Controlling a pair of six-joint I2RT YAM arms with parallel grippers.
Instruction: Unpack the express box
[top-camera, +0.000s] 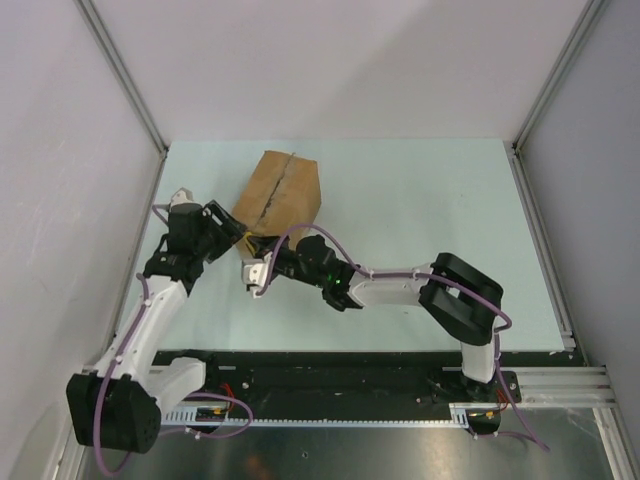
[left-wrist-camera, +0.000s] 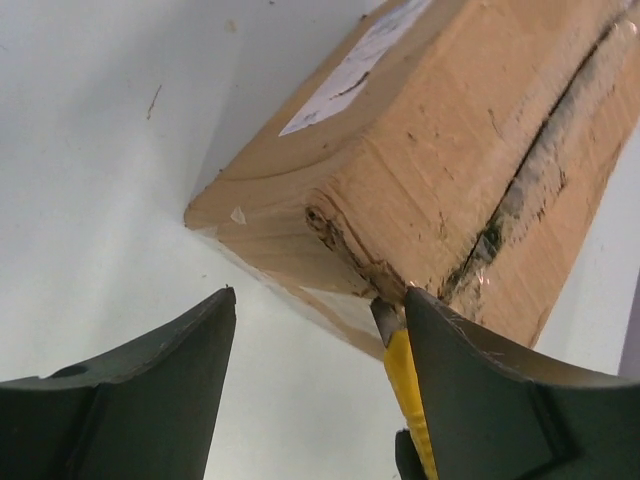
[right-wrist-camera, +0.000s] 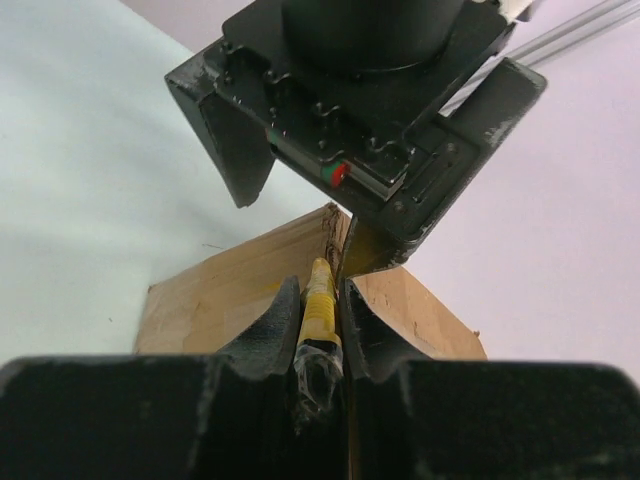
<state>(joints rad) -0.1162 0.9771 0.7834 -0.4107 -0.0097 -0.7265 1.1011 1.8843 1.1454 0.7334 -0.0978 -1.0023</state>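
The express box (top-camera: 281, 189), brown cardboard with a dark, ragged centre seam, lies tilted at the back left of the table. Its white label (left-wrist-camera: 361, 59) shows in the left wrist view. My right gripper (right-wrist-camera: 320, 290) is shut on a yellow utility knife (right-wrist-camera: 321, 304). The knife's blade tip (left-wrist-camera: 381, 313) touches the torn near corner of the box (left-wrist-camera: 450, 150). My left gripper (left-wrist-camera: 320, 300) is open just in front of that corner. The knife (left-wrist-camera: 407, 392) runs along the inner side of its right finger, and nothing is gripped between the fingers.
The two grippers (top-camera: 235, 226) (top-camera: 252, 256) are crowded together at the box's near corner. The left gripper body (right-wrist-camera: 358, 110) hangs directly above the knife in the right wrist view. Grey enclosure walls (top-camera: 120, 80) border the pale table (top-camera: 420, 200).
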